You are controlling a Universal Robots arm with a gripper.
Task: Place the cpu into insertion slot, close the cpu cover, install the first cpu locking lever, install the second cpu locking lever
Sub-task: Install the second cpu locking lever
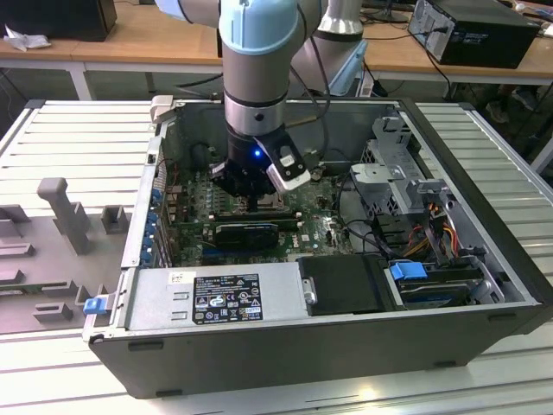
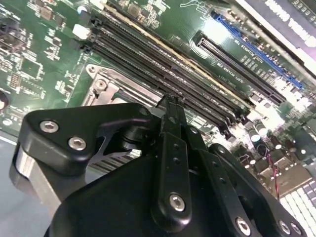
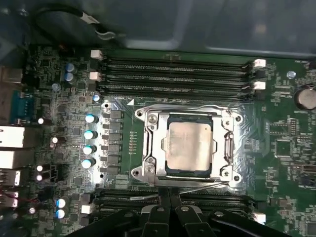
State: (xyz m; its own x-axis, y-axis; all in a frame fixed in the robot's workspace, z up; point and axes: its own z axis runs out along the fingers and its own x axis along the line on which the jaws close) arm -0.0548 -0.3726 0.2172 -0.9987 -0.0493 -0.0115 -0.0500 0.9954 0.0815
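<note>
The arm reaches down into an open computer case [image 1: 484,285] that lies on its side on a ribbed metal table [image 1: 78,147], and its gripper [image 1: 251,201] hangs low over the middle of the green board [image 1: 194,194]. In the first wrist view the cpu [image 3: 189,144] sits flat in the insertion slot [image 3: 191,174], its silver-grey top showing through the square window of the cpu cover [image 3: 151,145], which lies down flat around it with a screw at each corner. A thin wire lever [image 3: 197,186] runs along the edge of the slot nearest the gripper [image 3: 170,198], and another thin lever [image 3: 182,106] follows the far edge, next to the long black memory slots [image 3: 177,74]. The jaws are drawn together with almost no gap between the two black tips, and they grip nothing that I can see; the tips hover just above the near lever, at the slot's edge. In the second wrist view the gripper [image 2: 170,103] shows the same closed tips poised over the slot's metal rim, beside the rows of memory slots [image 2: 163,64]. In the exterior view a black card [image 1: 246,233] stands in the board just in front of the gripper, and a silver box [image 1: 216,298] with labels fills the near side of the case.
</note>
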